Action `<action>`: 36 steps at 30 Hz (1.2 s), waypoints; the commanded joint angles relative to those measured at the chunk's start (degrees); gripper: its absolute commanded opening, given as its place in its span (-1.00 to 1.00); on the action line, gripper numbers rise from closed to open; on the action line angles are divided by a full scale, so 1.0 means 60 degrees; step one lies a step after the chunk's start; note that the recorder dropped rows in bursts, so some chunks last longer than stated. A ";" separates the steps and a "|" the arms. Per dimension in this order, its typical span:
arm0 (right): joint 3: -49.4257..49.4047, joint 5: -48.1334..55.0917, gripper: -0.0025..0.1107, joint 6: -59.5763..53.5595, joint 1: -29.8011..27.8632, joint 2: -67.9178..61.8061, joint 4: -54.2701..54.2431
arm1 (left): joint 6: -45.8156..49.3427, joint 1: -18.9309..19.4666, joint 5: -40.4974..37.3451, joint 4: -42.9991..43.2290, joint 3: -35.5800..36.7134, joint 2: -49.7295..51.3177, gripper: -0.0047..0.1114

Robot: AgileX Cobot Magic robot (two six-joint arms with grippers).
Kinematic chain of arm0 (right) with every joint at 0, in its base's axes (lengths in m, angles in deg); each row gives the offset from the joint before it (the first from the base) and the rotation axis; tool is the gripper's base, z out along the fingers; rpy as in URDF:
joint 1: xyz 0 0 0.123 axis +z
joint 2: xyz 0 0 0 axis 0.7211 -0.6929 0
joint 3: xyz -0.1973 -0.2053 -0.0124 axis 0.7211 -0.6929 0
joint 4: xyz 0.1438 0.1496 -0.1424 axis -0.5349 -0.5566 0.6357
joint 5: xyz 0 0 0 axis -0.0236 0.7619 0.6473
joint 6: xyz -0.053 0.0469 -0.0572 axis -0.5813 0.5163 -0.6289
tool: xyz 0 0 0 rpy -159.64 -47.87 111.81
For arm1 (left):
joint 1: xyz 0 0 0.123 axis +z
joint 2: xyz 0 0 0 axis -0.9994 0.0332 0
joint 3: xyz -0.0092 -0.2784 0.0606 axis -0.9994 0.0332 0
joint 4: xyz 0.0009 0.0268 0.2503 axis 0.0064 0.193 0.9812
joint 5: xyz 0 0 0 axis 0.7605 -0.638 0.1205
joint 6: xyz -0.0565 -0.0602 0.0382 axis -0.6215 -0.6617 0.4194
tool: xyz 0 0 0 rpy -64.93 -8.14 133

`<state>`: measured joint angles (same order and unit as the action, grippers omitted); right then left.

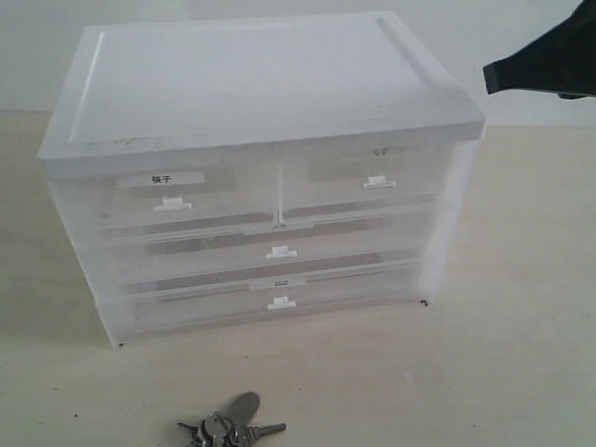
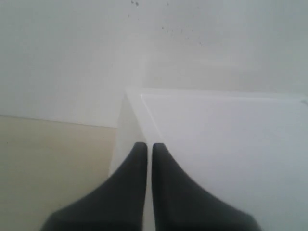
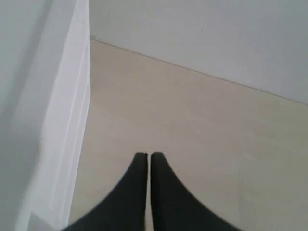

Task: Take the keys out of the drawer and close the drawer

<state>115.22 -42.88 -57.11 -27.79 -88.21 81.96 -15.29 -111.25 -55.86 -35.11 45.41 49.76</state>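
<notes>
The keys [image 1: 228,430] lie on the table at the front edge of the exterior view, ahead of the cabinet; the oval fob looks greyish here. The drawer [image 1: 364,187], top right with a faintly printed label and a white tab handle, sits flush in the cabinet [image 1: 245,83]. My right gripper [image 1: 490,77] hangs beside the cabinet's top right corner. In its wrist view this gripper [image 3: 146,155] is shut and empty over bare table. My left gripper [image 2: 146,146] is shut on nothing, off to the left of the cabinet.
The top-left drawer [image 1: 170,206] carries a bold black label. Two full-width drawers [image 1: 277,252] sit below, both pushed in. The light wooden table [image 1: 530,343] spreads around the cabinet, and a white wall [image 1: 485,14] stands behind it.
</notes>
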 commanded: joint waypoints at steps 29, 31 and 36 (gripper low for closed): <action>0.1288 0.1248 -0.96 -0.3974 -0.0744 -0.2024 -0.4801 | 0.2721 0.3736 -0.7924 -0.2396 -0.2944 0.5623 -0.84; 0.1288 0.1361 -0.96 -0.4050 -0.0659 -0.1910 -0.4928 | 0.2721 0.3760 -0.7861 -0.2396 -0.3085 0.5623 -0.84; 0.1288 0.1709 -0.96 -0.4050 0.0025 -0.1743 -0.5066 | 0.2721 0.3760 -0.7878 -0.2396 -0.3360 0.5623 -0.84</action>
<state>122.65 -34.25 -81.14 -30.64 -99.74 53.84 0.67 -88.10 -100.95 -48.23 26.46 83.50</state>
